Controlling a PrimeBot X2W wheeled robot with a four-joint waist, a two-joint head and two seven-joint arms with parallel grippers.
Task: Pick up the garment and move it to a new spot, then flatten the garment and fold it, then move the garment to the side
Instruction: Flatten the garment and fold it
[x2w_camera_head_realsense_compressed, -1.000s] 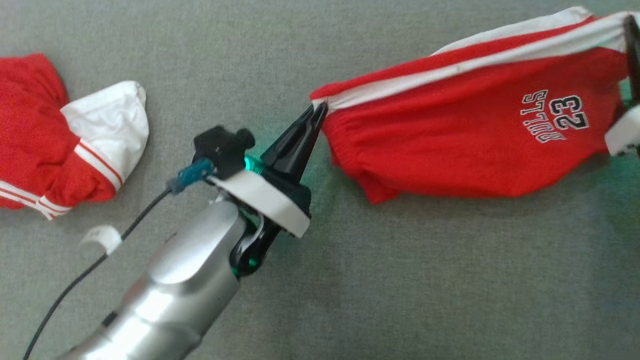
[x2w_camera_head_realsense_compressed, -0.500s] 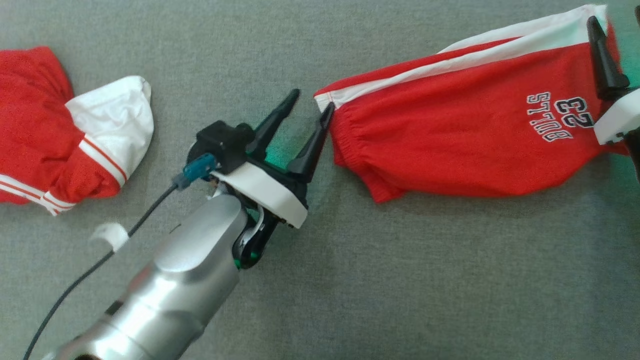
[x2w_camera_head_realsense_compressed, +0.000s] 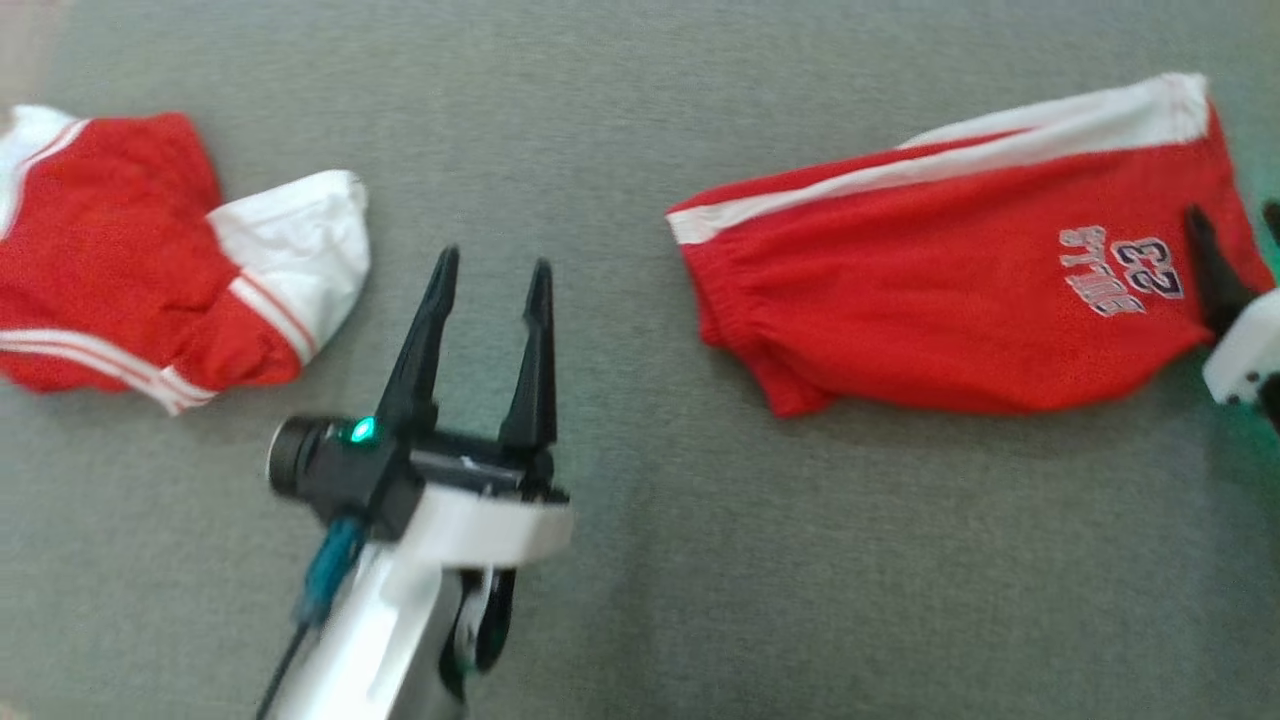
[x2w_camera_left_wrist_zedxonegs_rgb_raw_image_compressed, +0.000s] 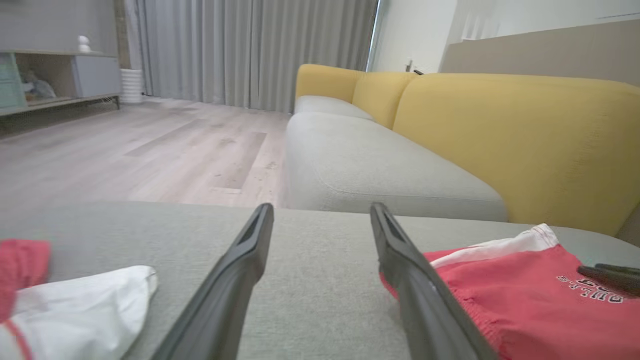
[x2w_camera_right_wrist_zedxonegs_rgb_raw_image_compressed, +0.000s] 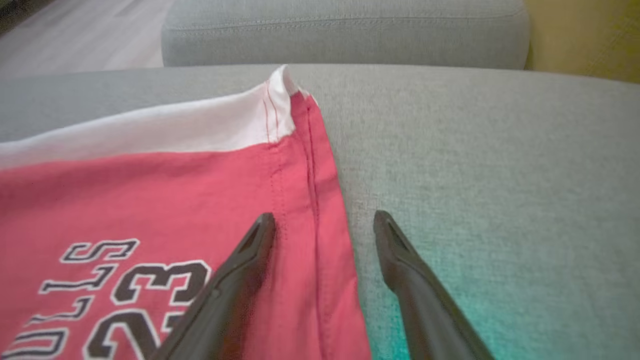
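Grey surface (x2w_camera_head_realsense_compressed: 640, 600), yellow sofa (x2w_camera_left_wrist_zedxonegs_rgb_raw_image_compressed: 500, 135) behind; left end effector (x2w_camera_head_realsense_compressed: 495, 258), right end effector (x2w_camera_right_wrist_zedxonegs_rgb_raw_image_compressed: 324, 216) spread

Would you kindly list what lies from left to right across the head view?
From the left: crumpled red and white garment → left gripper → red shorts → right gripper.

Setting: home living room.
Noted from left wrist view: sofa (x2w_camera_left_wrist_zedxonegs_rgb_raw_image_compressed: 500, 130) with yellow backrest and grey seat cushions, full-length grey curtains (x2w_camera_left_wrist_zedxonegs_rgb_raw_image_compressed: 250, 50), pale wood-plank floor (x2w_camera_left_wrist_zedxonegs_rgb_raw_image_compressed: 150, 150), low shelf unit (x2w_camera_left_wrist_zedxonegs_rgb_raw_image_compressed: 60, 75) against the wall; work surface (x2w_camera_left_wrist_zedxonegs_rgb_raw_image_compressed: 320, 250) upholstered in similar grey fabric.
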